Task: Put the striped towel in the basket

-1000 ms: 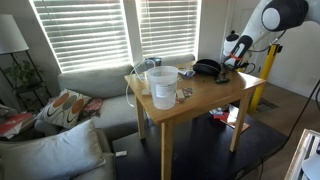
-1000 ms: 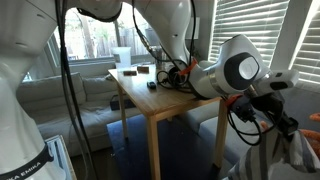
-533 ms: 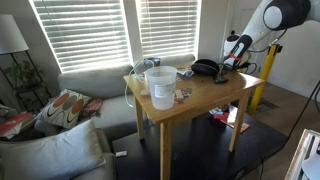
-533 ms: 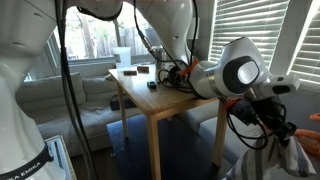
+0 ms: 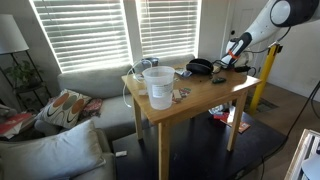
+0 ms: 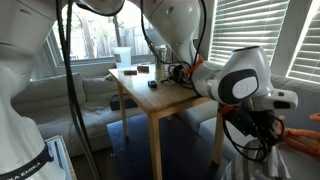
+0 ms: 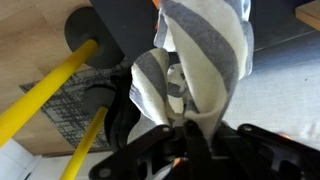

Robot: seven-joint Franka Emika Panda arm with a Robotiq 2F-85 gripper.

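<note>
The striped towel (image 7: 205, 50), grey and white, hangs bunched from my gripper (image 7: 190, 135), which is shut on a fold of it in the wrist view. In an exterior view my gripper (image 5: 230, 58) is off the side of the wooden table (image 5: 215, 95), below the level of its top, to the right of the basket (image 5: 159, 86). The basket is a translucent white pail standing on the table. It also shows at the far end of the table in an exterior view (image 6: 122, 57). The towel also shows at the lower right of an exterior view.
A black object (image 5: 202, 67) and small items lie on the table between basket and gripper. A yellow stand (image 7: 50, 100) and a dark mat are on the floor below the gripper. A grey sofa (image 5: 90, 85) stands behind the table, under blinds.
The arm has moved down a little, carrying the towel; the towel still hangs at the lower right of an exterior view. The gripper stays shut on it.
</note>
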